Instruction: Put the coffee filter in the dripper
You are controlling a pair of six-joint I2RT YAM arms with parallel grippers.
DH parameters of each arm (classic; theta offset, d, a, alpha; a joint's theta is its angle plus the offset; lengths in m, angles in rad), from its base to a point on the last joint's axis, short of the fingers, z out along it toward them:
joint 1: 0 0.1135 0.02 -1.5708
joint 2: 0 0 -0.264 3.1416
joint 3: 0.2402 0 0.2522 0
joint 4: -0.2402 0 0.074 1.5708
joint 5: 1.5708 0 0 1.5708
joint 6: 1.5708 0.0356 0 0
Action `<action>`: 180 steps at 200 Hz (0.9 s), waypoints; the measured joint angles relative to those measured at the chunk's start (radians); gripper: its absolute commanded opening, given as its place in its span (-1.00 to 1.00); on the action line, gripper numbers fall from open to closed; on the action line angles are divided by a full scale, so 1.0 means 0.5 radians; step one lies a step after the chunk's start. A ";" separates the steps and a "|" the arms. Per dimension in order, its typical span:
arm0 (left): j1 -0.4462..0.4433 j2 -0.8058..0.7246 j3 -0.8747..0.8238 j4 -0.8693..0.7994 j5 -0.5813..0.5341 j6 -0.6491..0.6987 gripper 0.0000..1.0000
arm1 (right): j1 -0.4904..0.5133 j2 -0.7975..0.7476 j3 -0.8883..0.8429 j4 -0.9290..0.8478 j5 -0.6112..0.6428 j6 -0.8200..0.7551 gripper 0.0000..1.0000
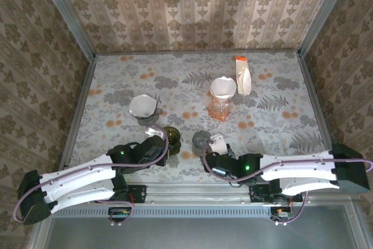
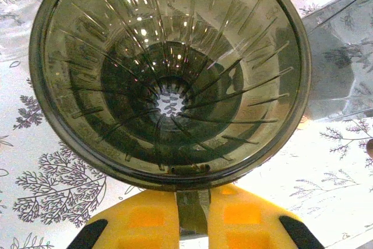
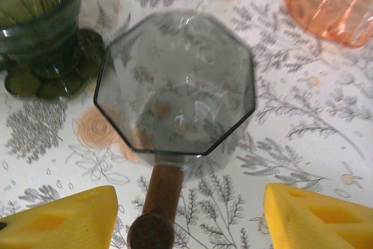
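My left gripper [image 2: 192, 205] is shut on the tab handle of a dark olive-green dripper [image 2: 169, 74], whose ribbed inside holds nothing. In the top view that dripper [image 1: 170, 137] stands at the near middle, by the left gripper [image 1: 156, 135]. My right gripper [image 3: 186, 214] is open. The brown handle [image 3: 158, 202] of a grey octagonal glass cup [image 3: 175, 80] lies between its fingers, touching neither. That grey cup [image 1: 201, 139] holds nothing either. One white coffee filter [image 1: 223, 87] sits in an orange dripper [image 1: 220, 109], and another filter [image 1: 143, 106] sits in a grey dripper further left.
A pack of filters [image 1: 243, 75] stands at the back right. The orange dripper [image 3: 332, 4] and the green dripper [image 3: 41, 21] flank the grey cup in the right wrist view. Metal rails [image 1: 78, 109] edge the flowered table.
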 measured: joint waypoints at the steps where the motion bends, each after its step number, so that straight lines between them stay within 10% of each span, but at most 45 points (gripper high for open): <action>1: 0.000 0.000 0.002 -0.002 0.000 0.002 -1.00 | 0.000 -0.008 0.000 -0.002 0.004 0.001 0.39; 180: -0.234 0.430 0.862 -0.117 0.280 0.517 -1.00 | 0.000 -0.737 -0.001 -0.620 0.538 0.217 0.39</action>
